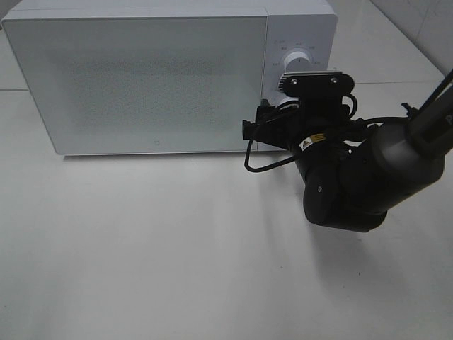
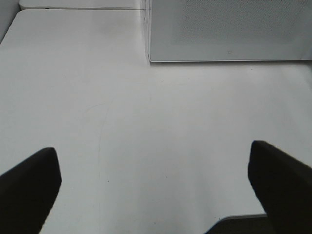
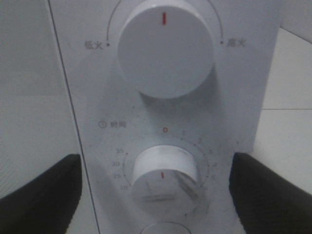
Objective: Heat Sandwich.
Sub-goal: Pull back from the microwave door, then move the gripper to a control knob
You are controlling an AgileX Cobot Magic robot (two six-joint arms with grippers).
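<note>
- Right arm (image 1: 368, 177) is in from the right edge of the exterior high view, elbow low over the table (image 1: 141, 276), wrist bent toward the control panel of the microwave (image 1: 156, 78).
- Right gripper (image 1: 272, 126) is level with the panel, right up at the front face; a black cable (image 1: 265, 163) loops under the wrist.
- Wrist view: right gripper (image 3: 155, 192) has its jaws apart, one finger (image 3: 39, 195) on each side of the lower knob (image 3: 163, 175), with a clear gap to it on both sides. Nothing is clamped.
- The upper knob (image 3: 165, 46) sits clear of both fingers, red mark showing.
- Left gripper (image 2: 155, 187) has its jaws spread wide over bare tabletop, holding nothing; the microwave's front corner is well ahead of it.
- Edges: the door (image 1: 141, 81) is shut, flush with the panel. On the panel side, the microwave's edge lies just outside one finger.
- Room: there is a broad open stretch of table in front of the microwave, all the way across to the left.
- The sandwich is in no view, so I cannot tell where it is; the frosted door shows nothing behind it.
</note>
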